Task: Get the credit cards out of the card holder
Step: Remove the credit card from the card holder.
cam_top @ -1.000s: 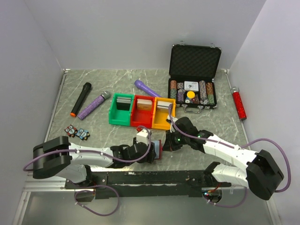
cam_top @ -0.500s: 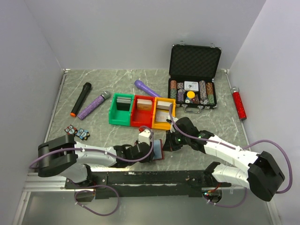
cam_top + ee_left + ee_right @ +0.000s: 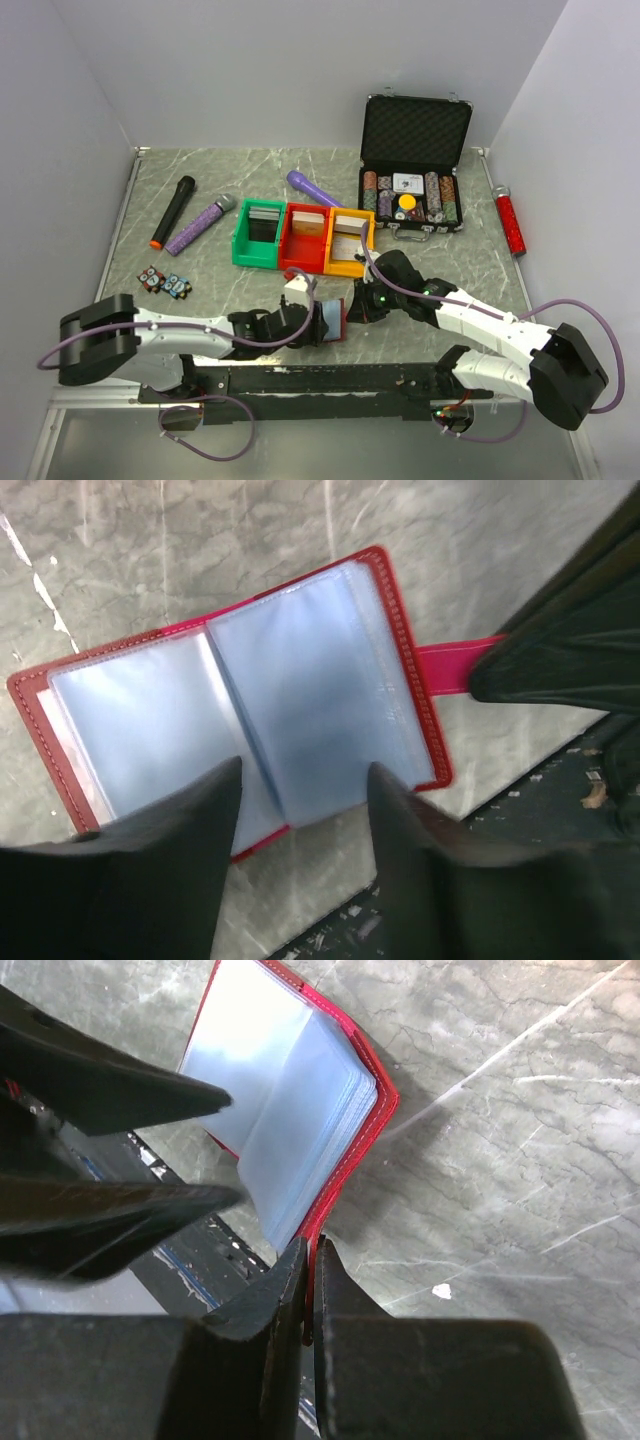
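The card holder point(image 3: 334, 322) is a red folding wallet lying open on the grey marble table near the front edge. Its pale blue sleeves face up in the left wrist view point(image 3: 250, 710) and the right wrist view point(image 3: 290, 1130). No card shows clearly in the sleeves. My right gripper point(image 3: 310, 1260) is shut on the wallet's red snap tab point(image 3: 450, 665) and shows in the top view point(image 3: 360, 306). My left gripper point(image 3: 303, 780) is open, its fingertips just above the sleeves' near edge; it sits left of the wallet in the top view point(image 3: 305, 326).
Green point(image 3: 258, 240), red point(image 3: 305, 242) and yellow point(image 3: 348, 248) bins with cards stand behind the wallet. A black case of poker chips point(image 3: 415, 160) is at the back right. Microphones point(image 3: 172, 212) lie at the back left and a red tube point(image 3: 511, 222) on the right. A dark rail point(image 3: 320, 378) runs along the table's front edge.
My left arm has shifted a little to the left and its gripper has risen slightly. The right gripper has kept hold of the tab.
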Motion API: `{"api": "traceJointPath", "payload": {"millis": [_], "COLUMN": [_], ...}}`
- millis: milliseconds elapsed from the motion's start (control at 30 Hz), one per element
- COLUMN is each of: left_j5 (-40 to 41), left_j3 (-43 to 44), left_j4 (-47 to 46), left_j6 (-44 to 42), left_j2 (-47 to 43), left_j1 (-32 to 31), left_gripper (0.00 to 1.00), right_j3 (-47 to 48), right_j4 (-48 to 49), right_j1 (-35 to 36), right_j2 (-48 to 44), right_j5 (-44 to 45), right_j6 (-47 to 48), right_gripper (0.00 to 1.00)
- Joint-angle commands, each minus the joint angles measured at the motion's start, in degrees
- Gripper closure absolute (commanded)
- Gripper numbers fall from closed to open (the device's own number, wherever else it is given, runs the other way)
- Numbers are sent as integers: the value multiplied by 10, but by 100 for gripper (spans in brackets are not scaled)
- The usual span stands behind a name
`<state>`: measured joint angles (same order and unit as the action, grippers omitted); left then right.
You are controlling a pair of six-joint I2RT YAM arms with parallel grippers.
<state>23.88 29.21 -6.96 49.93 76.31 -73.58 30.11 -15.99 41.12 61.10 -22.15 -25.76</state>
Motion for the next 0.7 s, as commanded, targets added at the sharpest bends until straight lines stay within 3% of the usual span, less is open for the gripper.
{"api": "traceJointPath", "payload": {"millis": [0, 200, 667], "left_j5": [6, -18, -27], "left_j3": [-12, 18, 35], "left_j4": [-22, -33, -41], "left_j6": [-8, -40, -34], "left_j2": [-49, -27, 32], "left_j1": [1, 1, 1], "left_gripper": [36, 30, 42], "right_j3": [27, 29, 44], "right_j4": [6, 8, -9], "right_j1": [5, 5, 9], "right_j2": [-2, -1, -3], "right_j5": [-5, -7, -5], "right_j6": [5, 3, 8], "right_gripper": [100, 100, 100]}}
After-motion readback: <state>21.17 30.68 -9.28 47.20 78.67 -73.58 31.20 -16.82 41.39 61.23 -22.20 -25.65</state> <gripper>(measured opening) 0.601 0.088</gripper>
